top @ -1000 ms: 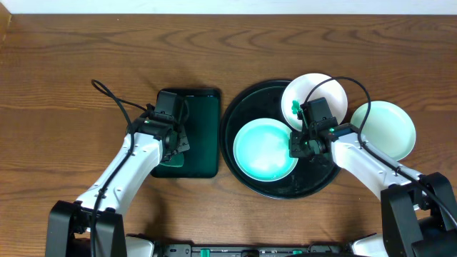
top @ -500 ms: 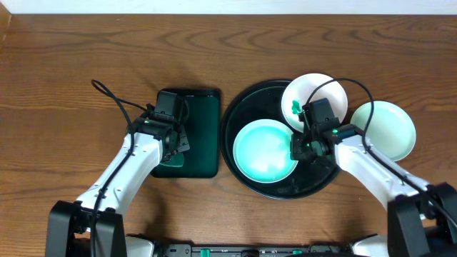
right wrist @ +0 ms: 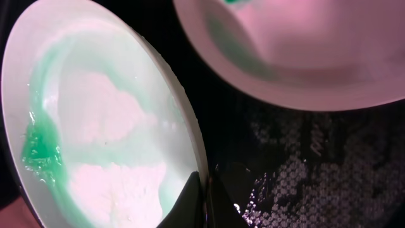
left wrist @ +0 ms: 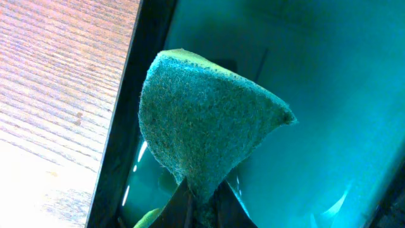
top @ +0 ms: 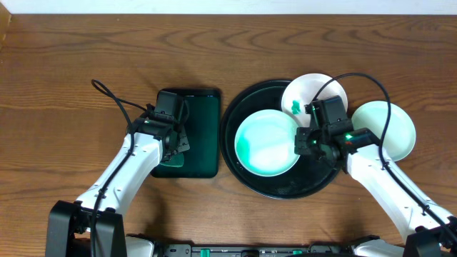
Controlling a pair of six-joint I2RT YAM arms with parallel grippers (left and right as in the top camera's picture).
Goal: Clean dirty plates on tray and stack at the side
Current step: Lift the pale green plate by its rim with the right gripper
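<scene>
Pinched the smeared plate by its rim on the black tray with the right gripper, clamped the sponge in the left gripper, and probably risked a slip off that thin, wet edge.

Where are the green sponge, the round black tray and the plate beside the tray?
green sponge (left wrist: 209, 120): left wrist view, middle of its fuzzy face.
black tray (top: 278, 187): overhead view, bare floor near its front rim.
plate beside the tray (top: 401, 132): overhead view, its bare inner surface.
</scene>
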